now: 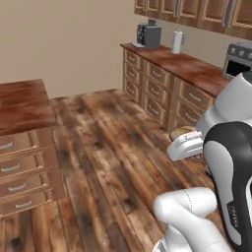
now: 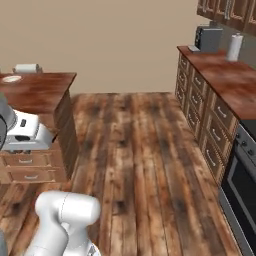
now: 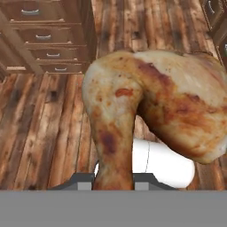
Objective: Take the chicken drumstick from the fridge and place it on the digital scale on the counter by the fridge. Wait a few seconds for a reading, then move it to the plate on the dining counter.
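**Drumstick rides across the kitchen floor**

While my arm hangs over the plank floor (image 2: 135, 150), the gripper (image 3: 114, 179) is clamped on the narrow end of the chicken drumstick (image 3: 155, 111), whose golden-brown bulk swells up and to the right in the hand view, well above the boards. From the left base view I catch a sliver of the drumstick (image 1: 181, 132) just beyond the white hand. On the far left of the right base view stands the dining counter (image 2: 45, 95), and I can make out the plate (image 2: 11, 78) near its far left edge, well apart from the meat. Along the right wall runs a long wooden countertop (image 2: 225, 75) over drawers, carrying a dark coffee machine (image 2: 208, 39) and a white paper towel roll (image 2: 234, 47) at its far end, with an oven (image 2: 240, 185) nearer me.
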You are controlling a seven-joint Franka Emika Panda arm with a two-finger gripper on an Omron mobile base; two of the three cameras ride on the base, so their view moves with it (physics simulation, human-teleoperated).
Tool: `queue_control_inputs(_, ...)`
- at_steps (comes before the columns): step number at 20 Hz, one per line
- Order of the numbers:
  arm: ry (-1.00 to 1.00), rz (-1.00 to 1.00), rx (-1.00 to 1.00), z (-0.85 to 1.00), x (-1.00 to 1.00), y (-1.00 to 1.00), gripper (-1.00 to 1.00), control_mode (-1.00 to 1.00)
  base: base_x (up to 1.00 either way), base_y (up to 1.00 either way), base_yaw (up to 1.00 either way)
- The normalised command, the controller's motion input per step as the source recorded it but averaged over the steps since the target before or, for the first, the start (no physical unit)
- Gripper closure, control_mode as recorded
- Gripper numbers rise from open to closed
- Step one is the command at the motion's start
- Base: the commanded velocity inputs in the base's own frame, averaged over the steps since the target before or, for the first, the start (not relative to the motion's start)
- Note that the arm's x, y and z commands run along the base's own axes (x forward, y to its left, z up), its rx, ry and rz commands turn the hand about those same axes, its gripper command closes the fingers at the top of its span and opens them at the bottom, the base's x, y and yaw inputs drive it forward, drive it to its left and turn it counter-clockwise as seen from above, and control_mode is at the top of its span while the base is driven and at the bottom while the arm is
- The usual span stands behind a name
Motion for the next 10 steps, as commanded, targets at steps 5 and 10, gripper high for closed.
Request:
queue_control_inputs(5, 0.0, 0.0, 0.0, 0.0, 0.0, 0.0, 1.0, 1.0, 0.49, -0.1, -0.76)
queue_control_inputs(10, 0.0, 0.0, 0.0, 0.0, 0.0, 0.0, 1.0, 1.0, 0.31, -0.01, -0.83)
